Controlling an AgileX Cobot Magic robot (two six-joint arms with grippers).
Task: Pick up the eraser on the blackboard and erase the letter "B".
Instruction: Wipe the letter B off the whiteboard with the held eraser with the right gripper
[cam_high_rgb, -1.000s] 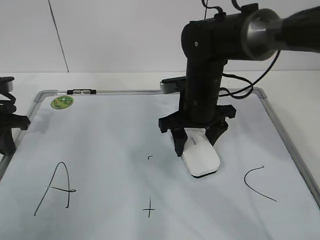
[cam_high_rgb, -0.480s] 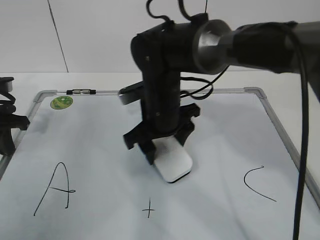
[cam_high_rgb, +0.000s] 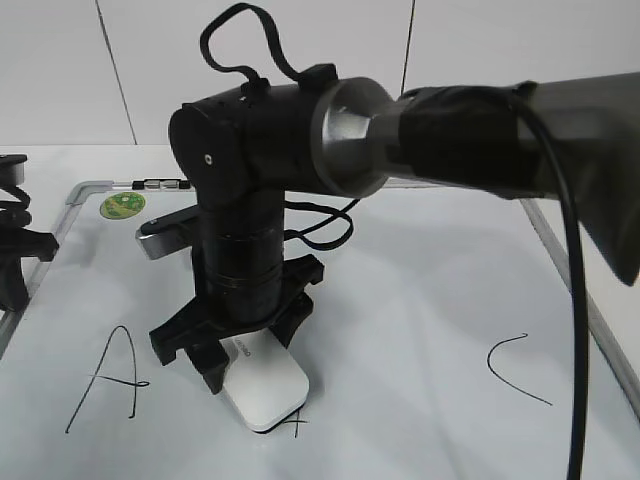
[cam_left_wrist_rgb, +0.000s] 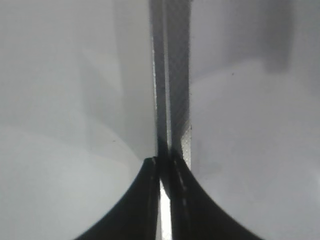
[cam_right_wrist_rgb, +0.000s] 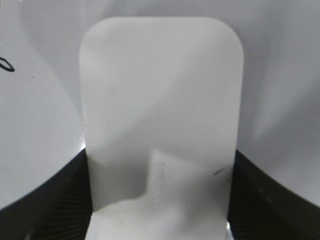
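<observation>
The white eraser (cam_high_rgb: 266, 392) lies flat on the blackboard (cam_high_rgb: 430, 290), at the front middle. My right gripper (cam_high_rgb: 252, 358) reaches across from the right and is shut on it. In the right wrist view the eraser (cam_right_wrist_rgb: 160, 100) fills the space between the black fingers of the right gripper (cam_right_wrist_rgb: 160, 200). Of the letter "B" only a small black cross-shaped remnant (cam_high_rgb: 297, 427) shows at the eraser's front edge. My left gripper (cam_left_wrist_rgb: 165, 167) is shut and empty over the board's grey frame (cam_left_wrist_rgb: 175, 75), and its arm sits at the far left of the exterior view (cam_high_rgb: 14, 262).
A black "A" (cam_high_rgb: 105, 376) is at the front left and a black "C" (cam_high_rgb: 516, 368) at the front right. A green round sticker (cam_high_rgb: 124, 205) sits at the board's back left corner. The right arm and its cables span the board's right half.
My right gripper has slid the eraser left and toward the front, across the middle of the board. The small upper stroke of the "B" no longer shows. The left arm has not moved.
</observation>
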